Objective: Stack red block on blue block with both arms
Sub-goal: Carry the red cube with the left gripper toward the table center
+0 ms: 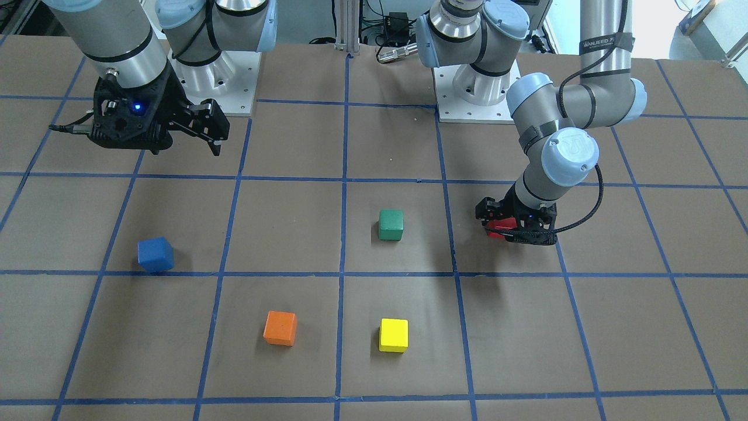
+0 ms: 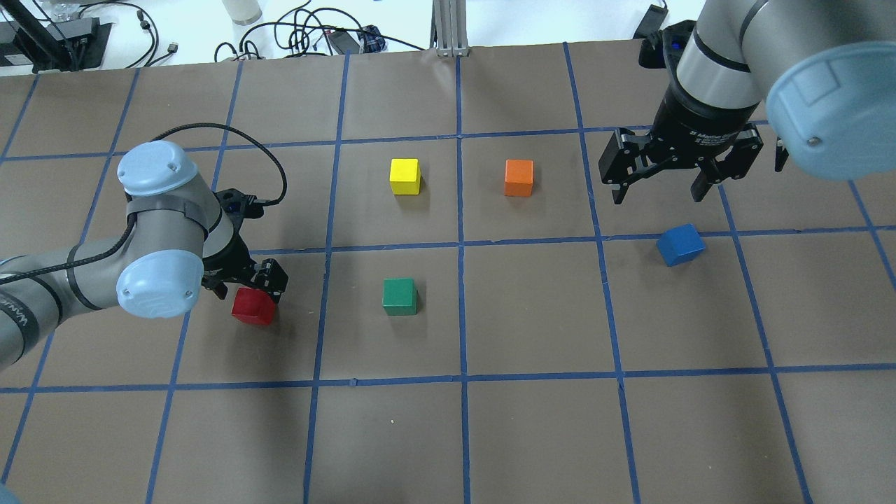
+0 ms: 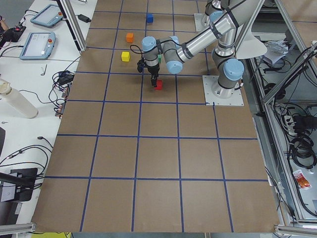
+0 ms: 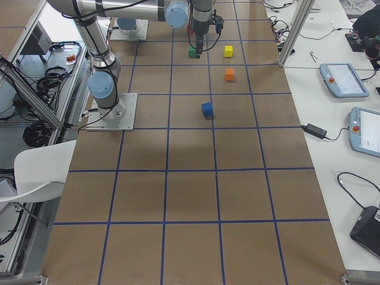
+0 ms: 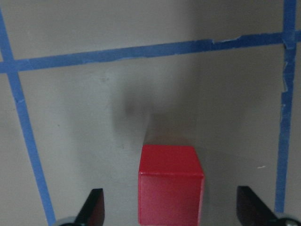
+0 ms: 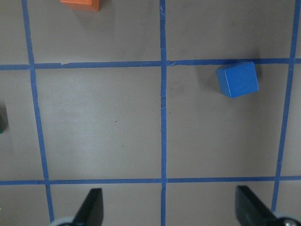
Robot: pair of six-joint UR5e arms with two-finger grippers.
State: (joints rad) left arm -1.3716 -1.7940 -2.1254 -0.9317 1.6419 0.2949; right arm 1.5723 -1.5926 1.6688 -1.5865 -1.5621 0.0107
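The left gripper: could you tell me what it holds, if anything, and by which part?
Nothing is held: the left gripper is open, its fingers either side of the red block without touching it.

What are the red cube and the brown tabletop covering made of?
The red block looks like painted wood or hard plastic: matte faces, crisp edges, no gloss. The covering seems brown paper or card, dull, with blue tape lines.

Brown blue-gridded table (image 2: 532, 434), red block (image 2: 253, 306), blue block (image 2: 680, 244)

red block (image 1: 501, 224) — partly hidden, orange cube (image 6: 80, 4) — cropped
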